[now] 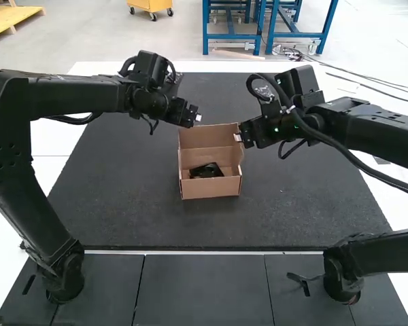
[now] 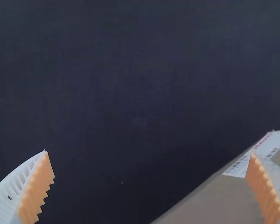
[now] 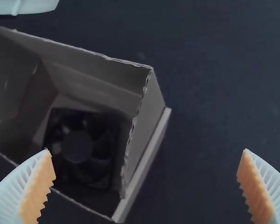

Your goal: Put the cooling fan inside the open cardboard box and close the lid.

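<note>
Status: cooling fan (image 1: 206, 171) lies flat on the floor of the cardboard box (image 1: 211, 187), so the step in hand is judged to be closing the lid (image 1: 207, 134). The lid stands roughly upright along the box's far edge. The box sits mid-way across the black mat (image 1: 122, 197) on the tabletop (image 1: 51, 146).

Left claw (image 1: 194, 117): fingers apart, hovering just beside the lid's upper left corner. In its wrist view one orange pad overlaps a cardboard edge; whether it touches cannot be told.

Right claw (image 1: 239, 136): fingers apart, just beside the box's right wall near the top. In its own wrist view the wall runs up between the two fingers, with the fan visible below.

Method notes (judgement, not observation):
- Get one claw behind the lid and press it forward and down, contact high on the panel for leverage.
- Use the other claw to brace the right wall; the box looks light and will likely slide on the mat.
- Push slowly near the end so the front edge seats instead of catching on the wall tops.
- Keep fingertips clear of the box interior so the lid does not trap them.
</note>
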